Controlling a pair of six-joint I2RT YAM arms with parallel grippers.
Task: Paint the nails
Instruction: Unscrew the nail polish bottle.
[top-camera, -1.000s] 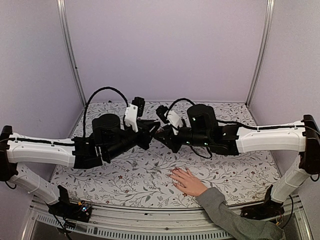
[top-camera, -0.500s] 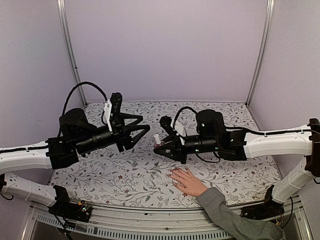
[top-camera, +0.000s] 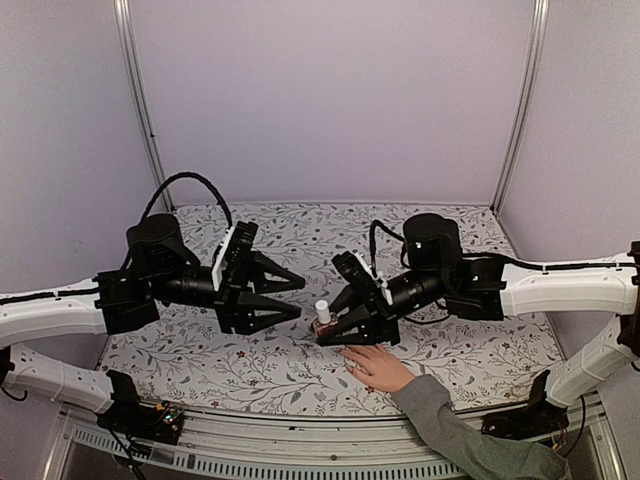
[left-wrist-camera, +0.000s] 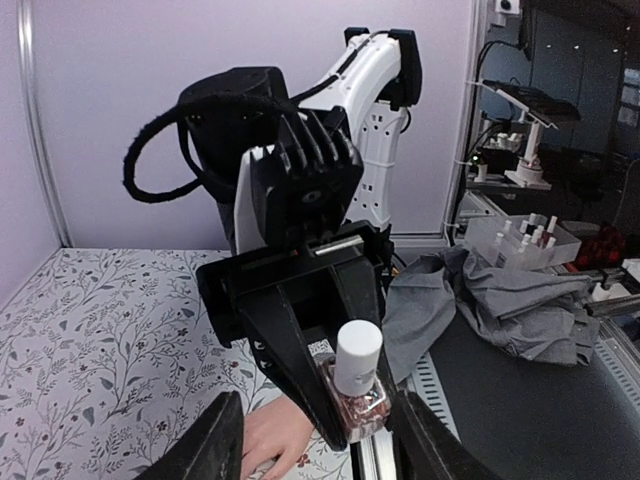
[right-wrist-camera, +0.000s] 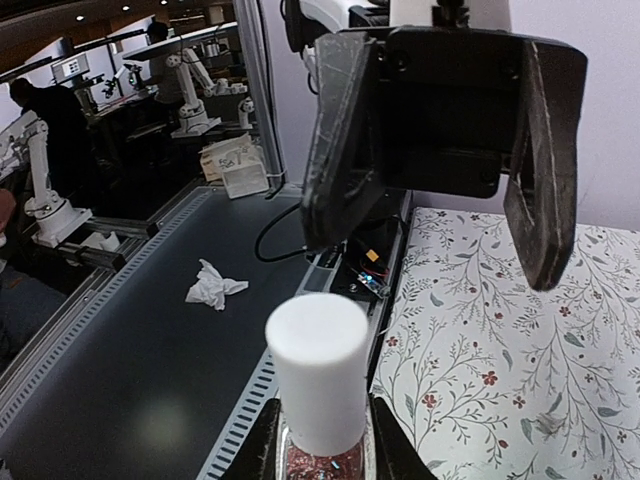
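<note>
While the right gripper (top-camera: 337, 330) pinches one small glass bottle (top-camera: 322, 320) — round white cap (right-wrist-camera: 316, 370), glittery pink polish inside — the left gripper (top-camera: 299, 297) is spread, nothing between its jaws, facing it. Just beside the bottle, one hand (top-camera: 377, 366) lies flat on the floral-print table (top-camera: 250, 360). The nails (top-camera: 346, 349) are barely visible. Grey sleeve (top-camera: 440, 410).

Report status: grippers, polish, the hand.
Right gripper shut on polish bottle, white cap on. Left gripper open, facing it, not touching. Hand flat on table beside the bottle, nails too small to judge. Nothing covers the hand.
</note>
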